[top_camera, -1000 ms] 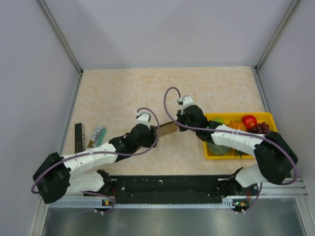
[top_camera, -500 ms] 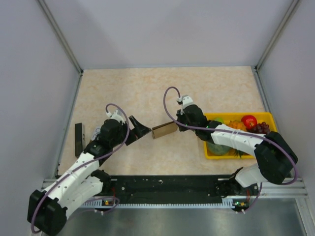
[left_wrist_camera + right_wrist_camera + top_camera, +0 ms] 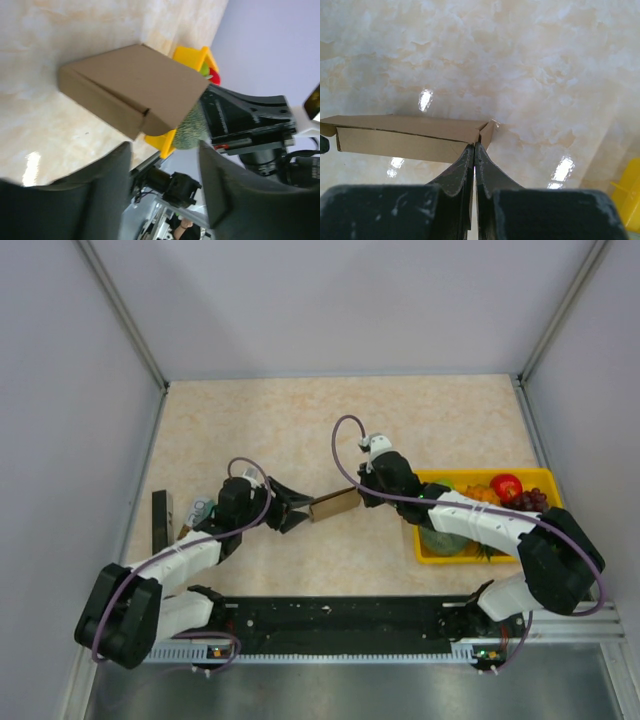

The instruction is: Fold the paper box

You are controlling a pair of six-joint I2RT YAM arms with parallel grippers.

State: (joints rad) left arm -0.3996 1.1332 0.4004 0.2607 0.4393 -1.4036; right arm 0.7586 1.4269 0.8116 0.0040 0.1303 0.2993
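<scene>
The paper box (image 3: 335, 504) is a small brown carton held up above the table's middle, seen from above. My right gripper (image 3: 357, 492) is shut on the carton's right end. In the right wrist view its tips (image 3: 474, 148) pinch a thin cardboard edge at the corner of the box (image 3: 405, 135). My left gripper (image 3: 293, 506) stands open just left of the carton's other end, not touching it. In the left wrist view the box (image 3: 130, 90) lies a short way beyond the spread fingers (image 3: 107, 190), with nothing between them.
A yellow tray (image 3: 545, 474) of fruit sits at the right, under my right arm, and shows behind the box (image 3: 192, 56). A teal-and-white packet (image 3: 201, 510) and a dark upright block (image 3: 159, 522) lie at the left. A black rail (image 3: 340, 620) runs along the near edge.
My left gripper let go of the box's left end, drew back to the left and opened wide. It has since come back toward the box, its jaws narrower. The right gripper and box stayed put.
</scene>
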